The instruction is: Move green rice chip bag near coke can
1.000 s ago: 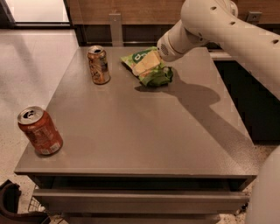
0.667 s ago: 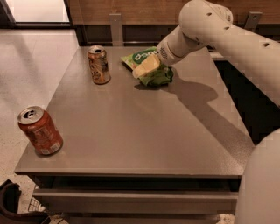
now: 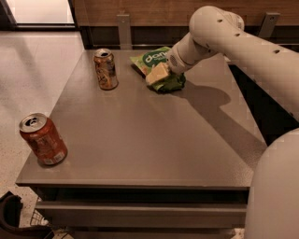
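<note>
The cream-coloured fingers (image 3: pixel 159 73) of the gripper (image 3: pixel 154 77) close on the green rice chip bag (image 3: pixel 150 58). Only one of them shows plainly, laid across the middle of the bag, whose foil bunches into a dark green fold just beneath and to the right of it. The bag lies at the far edge of the grey worktop (image 3: pixel 140 135), right of centre, its round "dang" patch facing up and towards the camera, above and left of the gripper. The white arm (image 3: pixel 243 42) reaches in from the right, bending down from a rounded elbow joint to the wrist above the bag, and throws a broad shadow (image 3: pixel 210 102) across the right side of the worktop. A tan-gold patterned can (image 3: pixel 106 69) stands upright near the bag, to its left, clear of both the bag and the gripper. The coke can (image 3: pixel 43 139), red-orange with a silver opened top and a small white label patch low on its side, stands upright at the near left corner, well apart from the bag and from the other can. Part of the robot's white body (image 3: pixel 275 191) fills the lower right corner. A pale speckled floor (image 3: pixel 32 70) runs along the left, and a wooden wall panel (image 3: pixel 154 9) stands behind the worktop.
</note>
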`<state>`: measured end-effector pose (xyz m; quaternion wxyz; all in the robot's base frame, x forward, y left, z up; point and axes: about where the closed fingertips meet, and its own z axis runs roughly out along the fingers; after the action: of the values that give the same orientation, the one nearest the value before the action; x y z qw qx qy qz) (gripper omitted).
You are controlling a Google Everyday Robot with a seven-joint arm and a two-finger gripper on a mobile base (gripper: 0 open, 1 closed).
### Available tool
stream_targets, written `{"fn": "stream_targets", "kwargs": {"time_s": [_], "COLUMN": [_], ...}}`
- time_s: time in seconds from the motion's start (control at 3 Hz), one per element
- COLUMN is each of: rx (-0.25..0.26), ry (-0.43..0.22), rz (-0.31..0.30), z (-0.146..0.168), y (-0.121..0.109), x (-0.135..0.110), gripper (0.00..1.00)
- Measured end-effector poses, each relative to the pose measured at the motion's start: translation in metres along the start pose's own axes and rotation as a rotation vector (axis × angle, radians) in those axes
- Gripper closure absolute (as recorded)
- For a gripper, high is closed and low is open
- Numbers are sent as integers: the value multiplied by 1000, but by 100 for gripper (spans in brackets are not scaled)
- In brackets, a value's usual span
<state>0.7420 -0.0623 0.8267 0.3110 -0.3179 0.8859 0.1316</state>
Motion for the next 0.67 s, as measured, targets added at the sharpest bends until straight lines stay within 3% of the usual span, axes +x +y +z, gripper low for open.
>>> {"fn": "stream_targets", "kwargs": {"time_s": [0.67], "rx": [-5], "ry": [4], "rz": [-1], "z": [3], "y": [2], "x": [0], "gripper": [80]}}
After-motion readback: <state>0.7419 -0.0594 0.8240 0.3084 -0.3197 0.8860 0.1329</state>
